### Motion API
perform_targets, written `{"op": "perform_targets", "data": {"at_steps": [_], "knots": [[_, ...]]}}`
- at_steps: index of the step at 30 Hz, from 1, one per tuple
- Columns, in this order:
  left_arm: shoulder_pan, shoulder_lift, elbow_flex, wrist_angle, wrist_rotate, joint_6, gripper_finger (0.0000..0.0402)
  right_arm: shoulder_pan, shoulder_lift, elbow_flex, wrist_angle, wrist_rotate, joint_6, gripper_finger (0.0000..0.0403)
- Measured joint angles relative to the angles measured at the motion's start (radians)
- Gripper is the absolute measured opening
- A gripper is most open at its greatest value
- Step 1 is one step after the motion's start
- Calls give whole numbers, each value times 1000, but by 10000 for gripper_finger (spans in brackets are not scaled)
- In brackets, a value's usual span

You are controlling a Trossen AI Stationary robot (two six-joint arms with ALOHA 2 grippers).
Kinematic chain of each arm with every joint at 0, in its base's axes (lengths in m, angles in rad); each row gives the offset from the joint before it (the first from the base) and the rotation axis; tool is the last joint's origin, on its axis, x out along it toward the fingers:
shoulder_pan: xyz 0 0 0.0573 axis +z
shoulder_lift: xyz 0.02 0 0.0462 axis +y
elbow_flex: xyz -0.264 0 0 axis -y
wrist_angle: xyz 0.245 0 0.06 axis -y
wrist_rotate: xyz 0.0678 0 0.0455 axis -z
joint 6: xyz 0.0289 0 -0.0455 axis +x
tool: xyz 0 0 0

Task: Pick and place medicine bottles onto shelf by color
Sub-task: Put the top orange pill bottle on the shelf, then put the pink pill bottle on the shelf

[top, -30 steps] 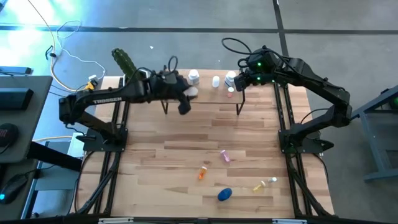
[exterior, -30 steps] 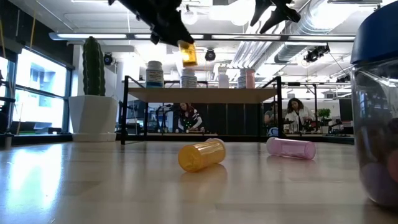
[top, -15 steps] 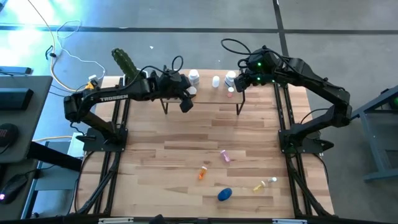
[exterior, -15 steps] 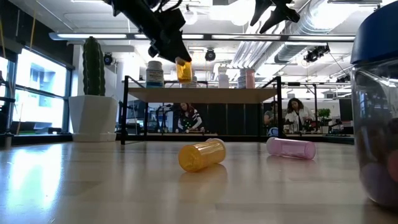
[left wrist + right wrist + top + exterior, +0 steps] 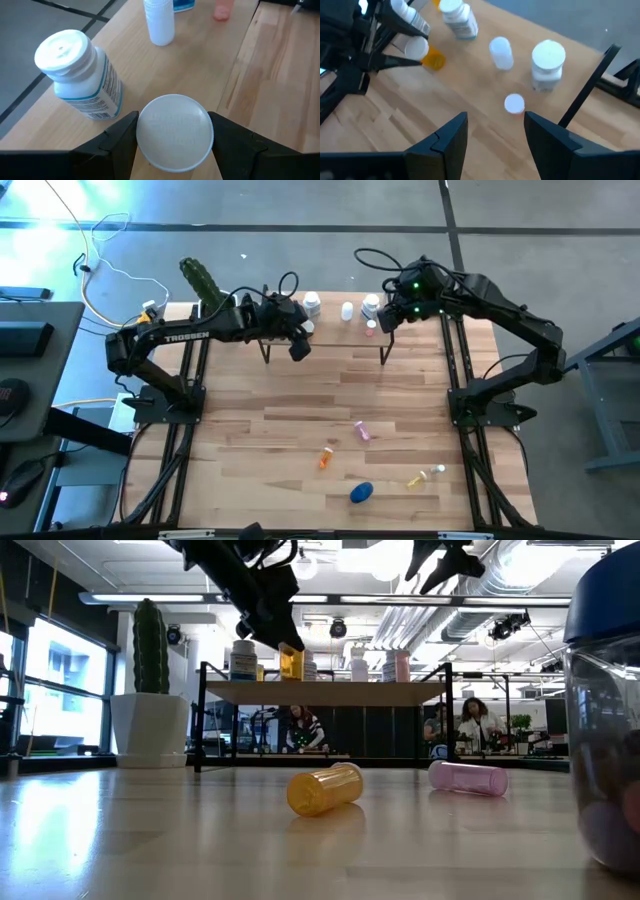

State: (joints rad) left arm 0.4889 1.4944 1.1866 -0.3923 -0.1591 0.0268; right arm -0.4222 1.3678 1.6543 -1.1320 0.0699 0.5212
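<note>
My left gripper (image 5: 174, 132) is shut on an orange, white-capped bottle (image 5: 292, 662) just over the left part of the shelf (image 5: 335, 338), a light wooden top on black legs. A white labelled bottle (image 5: 82, 75) stands beside it. A slim white bottle (image 5: 347, 310), a white jar (image 5: 371, 304) and a small pink bottle (image 5: 371, 328) stand further right on the shelf. My right gripper (image 5: 495, 132) hangs open above the shelf's right end. An orange (image 5: 326, 456), a pink (image 5: 362, 431) and a yellowish bottle lie on the table, and a clear jar with a blue lid stands there. My left gripper pinches the orange bottle between its two fingers (image 5: 120, 135) at the white cap (image 5: 174, 120), coming from above and pointing down. The orange body (image 5: 434, 60) hangs below the fingers, close over the shelf top. Whether its base touches the shelf I cannot tell.
A cactus in a white pot (image 5: 200, 280) stands at the table's far left corner, left of the shelf. The loose bottles lie in the near right part of the table (image 5: 250, 430). People sit in the room behind the shelf in the low view.
My left gripper has moved toward the far edge and come down, carrying the orange bottle from well above the shelf to just over its top beside the white labelled bottle. It has stayed shut on the bottle.
</note>
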Motion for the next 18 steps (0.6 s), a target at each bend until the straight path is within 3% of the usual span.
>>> {"op": "perform_targets", "data": {"at_steps": [6,18], "knots": [[0,0,0,0,-2,18,211,74,0,0,-19,-3,30,186],[0,-10,0,-6,-2,45,267,265,0,0,-92,-3,269,186]]}}
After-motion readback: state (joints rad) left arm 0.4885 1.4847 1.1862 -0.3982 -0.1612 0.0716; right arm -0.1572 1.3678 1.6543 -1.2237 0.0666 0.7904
